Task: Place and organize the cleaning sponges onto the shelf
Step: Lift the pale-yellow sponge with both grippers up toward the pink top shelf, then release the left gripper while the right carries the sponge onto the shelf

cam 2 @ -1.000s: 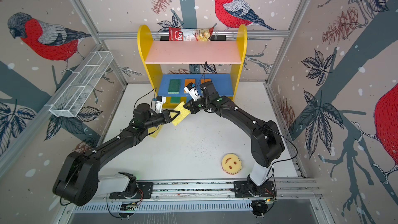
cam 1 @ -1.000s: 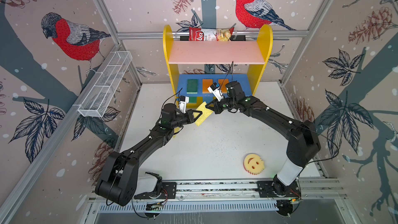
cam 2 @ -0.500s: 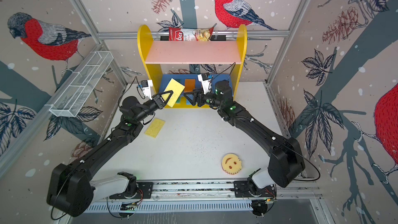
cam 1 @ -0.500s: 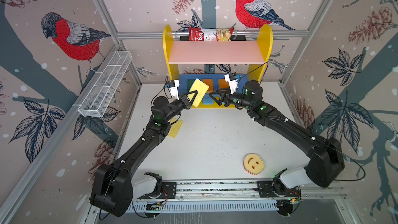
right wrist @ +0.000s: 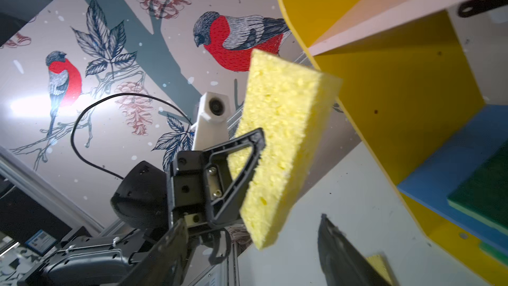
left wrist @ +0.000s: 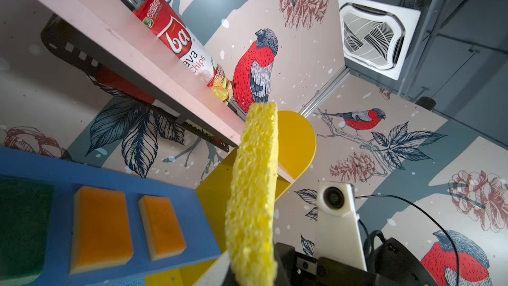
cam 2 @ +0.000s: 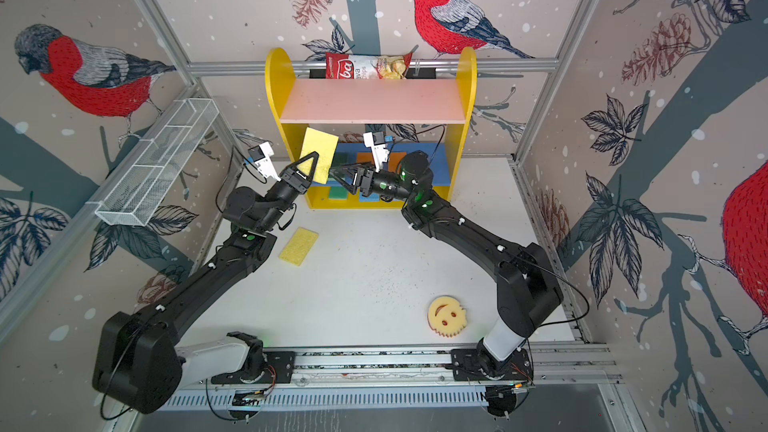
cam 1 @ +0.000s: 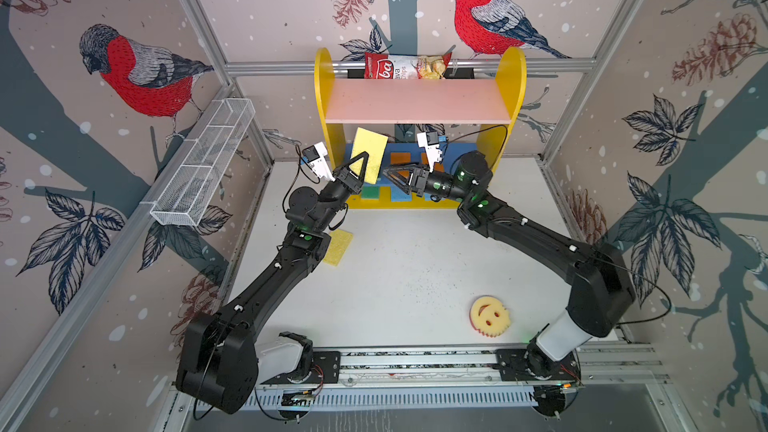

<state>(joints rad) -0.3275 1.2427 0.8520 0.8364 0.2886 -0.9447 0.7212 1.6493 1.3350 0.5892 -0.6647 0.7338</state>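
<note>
Sponge [cam 1: 371, 145] held up before shelf [cam 1: 417, 100]
It was clamped by the left gripper [cam 1: 365, 160]; the right gripper [cam 1: 392, 179] was spread open just beside it, with nothing held

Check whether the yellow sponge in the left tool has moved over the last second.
Yes. The yellow sponge, clamped in the left tool, went up and toward the shelf: from low in front of it to just under its pink top board.
</note>
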